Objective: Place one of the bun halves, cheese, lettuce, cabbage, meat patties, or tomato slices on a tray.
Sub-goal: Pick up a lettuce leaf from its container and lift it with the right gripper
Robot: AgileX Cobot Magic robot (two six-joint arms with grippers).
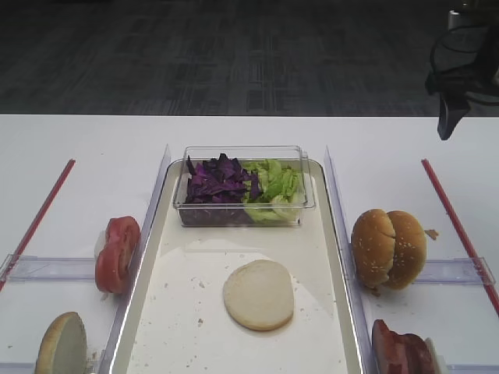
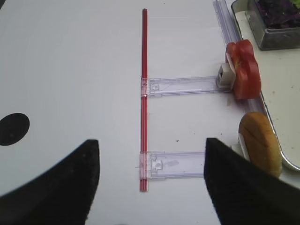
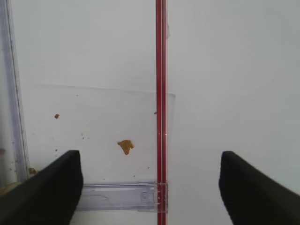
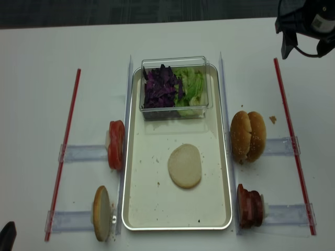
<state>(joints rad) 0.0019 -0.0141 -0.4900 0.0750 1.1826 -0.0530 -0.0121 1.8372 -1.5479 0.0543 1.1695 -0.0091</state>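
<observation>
A bun half (image 1: pixel 258 294) lies cut face up on the cream tray (image 1: pixel 156 257). Two bun halves (image 1: pixel 388 248) stand on edge right of the tray, with meat patties (image 1: pixel 401 351) nearer the front. Tomato slices (image 1: pixel 117 253) and another bun half (image 1: pixel 61 343) stand left of it. Purple cabbage (image 1: pixel 217 181) and green lettuce (image 1: pixel 273 183) fill a box on the tray's far end. No cheese shows. My right gripper (image 3: pixel 149 161) hangs open and empty above the right red strip, at the far right (image 1: pixel 446 125). My left gripper (image 2: pixel 151 143) is open over the left strip, empty.
The clear plastic box (image 1: pixel 243 210) sits on the tray's far end. Red strips (image 1: pixel 456 226) (image 1: pixel 39 214) run along both sides, joined to clear plastic rails (image 2: pixel 183 85). A bread crumb (image 3: pixel 125 146) lies on the table. A black dot (image 2: pixel 13 129) marks the left side.
</observation>
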